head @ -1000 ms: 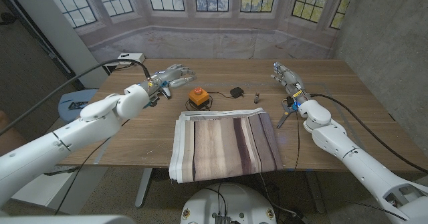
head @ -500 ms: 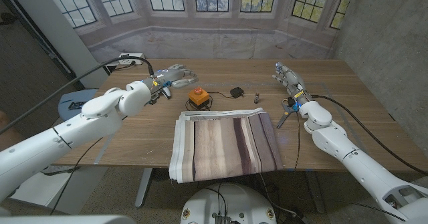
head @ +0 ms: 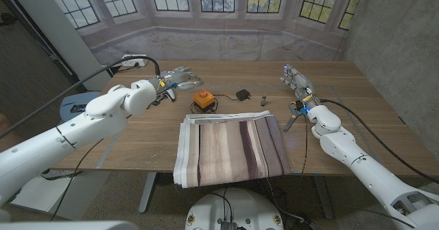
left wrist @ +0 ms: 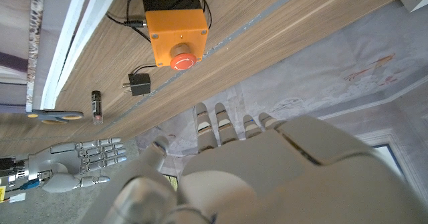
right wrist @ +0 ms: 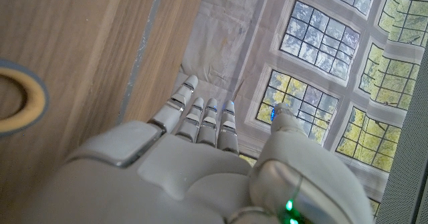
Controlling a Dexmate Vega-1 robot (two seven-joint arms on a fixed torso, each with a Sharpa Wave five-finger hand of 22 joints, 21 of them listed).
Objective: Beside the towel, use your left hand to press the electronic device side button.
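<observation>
My left hand (head: 177,77) hovers empty, fingers apart, left of the orange box (head: 202,99) at frame centre, beyond the striped towel (head: 230,149). The box looks small, rigid and light, so a sideways push may slide it; I'd press its red button (left wrist: 183,63) squarely

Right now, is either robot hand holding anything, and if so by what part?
Nothing is held. The left robot hand hangs with fingers spread beside the orange button box, apart from it. The right robot hand is open too.
</observation>
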